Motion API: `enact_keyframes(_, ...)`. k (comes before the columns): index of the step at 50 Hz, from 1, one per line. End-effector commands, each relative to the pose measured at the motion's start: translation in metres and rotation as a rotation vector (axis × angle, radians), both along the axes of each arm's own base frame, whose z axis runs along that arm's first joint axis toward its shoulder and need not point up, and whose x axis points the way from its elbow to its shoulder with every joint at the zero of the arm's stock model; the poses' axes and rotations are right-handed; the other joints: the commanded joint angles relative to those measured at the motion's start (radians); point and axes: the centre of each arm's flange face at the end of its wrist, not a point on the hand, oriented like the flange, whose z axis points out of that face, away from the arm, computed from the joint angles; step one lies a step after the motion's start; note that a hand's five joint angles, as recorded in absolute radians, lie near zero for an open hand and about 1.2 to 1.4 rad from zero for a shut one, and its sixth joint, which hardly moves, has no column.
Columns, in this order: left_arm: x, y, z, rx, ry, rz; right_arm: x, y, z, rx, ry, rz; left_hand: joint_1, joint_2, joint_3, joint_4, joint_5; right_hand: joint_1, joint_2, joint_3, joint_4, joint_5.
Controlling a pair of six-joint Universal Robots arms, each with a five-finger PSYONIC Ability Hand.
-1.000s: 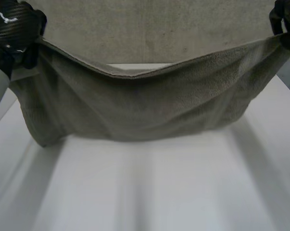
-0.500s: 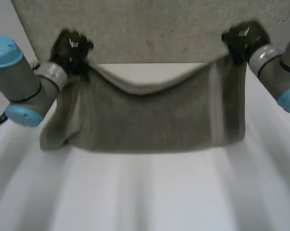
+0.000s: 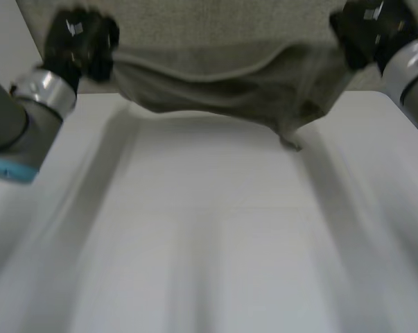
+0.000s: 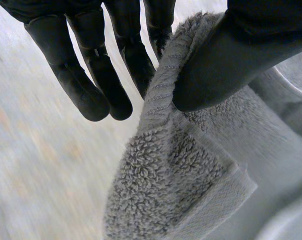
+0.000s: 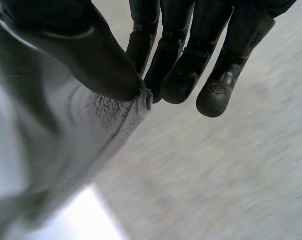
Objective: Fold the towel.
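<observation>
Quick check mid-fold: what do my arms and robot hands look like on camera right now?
The left robot hand and right robot hand are black, with small white marks on their backs and thick, round-tipped fingers. A silver ring joins each to a grey arm; the left arm shows a light-blue cap.

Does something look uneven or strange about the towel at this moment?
The grey terry towel, pinched by the left hand and the right hand, hangs unevenly: near the right hand a bunched tip droops lower than the rest, toward the white table.
</observation>
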Motion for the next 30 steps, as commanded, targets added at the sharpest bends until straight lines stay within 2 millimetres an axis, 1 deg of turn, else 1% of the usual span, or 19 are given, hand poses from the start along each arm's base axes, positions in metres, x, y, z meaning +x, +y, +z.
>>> enact_keyframes(1,0.019,0.024,-0.084,0.186,-0.195,0.039,-0.026,0.015,-0.072,0.279,0.068,-0.007,-0.058,-0.125,-0.152,-0.130,-0.266,0.057,0.066,0.045,0.047,0.053)
enact_keyframes(3,0.031,0.035,-0.110,0.226,-0.303,0.052,-0.035,0.024,-0.080,0.308,0.097,-0.012,-0.058,-0.125,-0.152,-0.130,-0.266,0.057,0.066,0.045,0.047,0.053)
enact_keyframes(4,0.031,0.036,-0.110,0.226,-0.303,0.052,-0.035,0.024,-0.080,0.308,0.098,-0.012,-0.058,-0.125,-0.152,-0.130,-0.266,0.057,0.066,0.045,0.047,0.053)
enact_keyframes(5,0.034,0.042,-0.120,0.239,-0.349,0.047,-0.039,0.027,-0.079,0.305,0.111,-0.020,-0.058,-0.125,-0.152,-0.130,-0.266,0.057,0.066,0.045,0.047,0.053)
enact_keyframes(6,0.034,0.042,-0.120,0.239,-0.350,0.047,-0.039,0.027,-0.079,0.305,0.111,-0.020,-0.058,-0.125,-0.152,-0.130,-0.266,0.057,0.066,0.045,0.047,0.053)
enact_keyframes(8,0.035,0.055,-0.131,0.245,-0.425,0.029,-0.052,0.031,-0.069,0.285,0.125,-0.057,-0.058,-0.125,-0.152,-0.130,-0.266,0.057,0.066,0.045,0.047,0.053)
enact_keyframes(10,0.036,0.060,-0.128,0.238,-0.441,0.028,-0.058,0.035,-0.061,0.282,0.125,-0.072,-0.058,-0.125,-0.152,-0.130,-0.266,0.057,0.066,0.045,0.047,0.053)
enact_keyframes(13,0.038,0.070,-0.114,0.219,-0.446,0.031,-0.066,0.046,-0.042,0.277,0.116,-0.090,-0.058,-0.125,-0.152,-0.130,-0.266,0.057,0.066,0.045,0.047,0.053)
enact_keyframes(14,0.038,0.074,-0.106,0.209,-0.444,0.034,-0.066,0.046,-0.042,0.277,0.116,-0.090,-0.058,-0.125,-0.152,-0.130,-0.266,0.057,0.066,0.045,0.047,0.053)
enact_keyframes(15,0.038,0.074,-0.106,0.209,-0.444,0.034,-0.067,0.052,-0.032,0.267,0.112,-0.087,-0.058,-0.125,-0.152,-0.130,-0.266,0.057,0.066,0.045,0.047,0.053)
enact_keyframes(16,0.039,0.077,-0.095,0.190,-0.440,0.039,-0.067,0.060,-0.022,0.253,0.110,-0.077,-0.058,-0.125,-0.152,-0.130,-0.266,0.057,0.066,0.045,0.047,0.053)
enact_keyframes(17,0.039,0.077,-0.095,0.190,-0.440,0.039,-0.067,0.060,-0.021,0.253,0.110,-0.077,-0.058,-0.125,-0.152,-0.130,-0.266,0.057,0.066,0.045,0.047,0.053)
enact_keyframes(19,0.042,0.085,-0.068,0.146,-0.413,0.054,-0.065,0.073,0.001,0.197,0.104,-0.060,-0.058,-0.125,-0.152,-0.130,-0.266,0.057,0.066,0.045,0.047,0.053)
enact_keyframes(20,0.042,0.085,-0.068,0.146,-0.413,0.054,-0.065,0.073,0.001,0.196,0.104,-0.060,-0.058,-0.125,-0.152,-0.130,-0.266,0.057,0.066,0.045,0.047,0.053)
enact_keyframes(22,0.043,0.095,-0.044,0.125,-0.355,0.053,-0.065,0.084,0.024,0.123,0.095,-0.056,-0.058,-0.125,-0.152,-0.130,-0.266,0.057,0.066,0.045,0.047,0.053)
enact_keyframes(23,0.043,0.095,-0.043,0.125,-0.355,0.053,-0.065,0.084,0.024,0.123,0.095,-0.056,-0.058,-0.125,-0.152,-0.130,-0.266,0.057,0.066,0.045,0.047,0.053)
enact_keyframes(25,0.044,0.107,-0.020,0.111,-0.281,0.045,-0.067,0.092,0.042,0.077,0.073,-0.062,-0.058,-0.125,-0.152,-0.130,-0.266,0.057,0.066,0.045,0.047,0.053)
enact_keyframes(28,0.045,0.113,-0.009,0.100,-0.250,0.042,-0.067,0.097,0.050,0.062,0.065,-0.064,-0.058,-0.125,-0.152,-0.130,-0.266,0.057,0.066,0.045,0.047,0.053)
enact_keyframes(30,0.048,0.124,0.009,0.067,-0.203,0.041,-0.068,0.105,0.060,0.051,0.062,-0.061,-0.058,-0.125,-0.152,-0.130,-0.266,0.057,0.066,0.045,0.047,0.053)
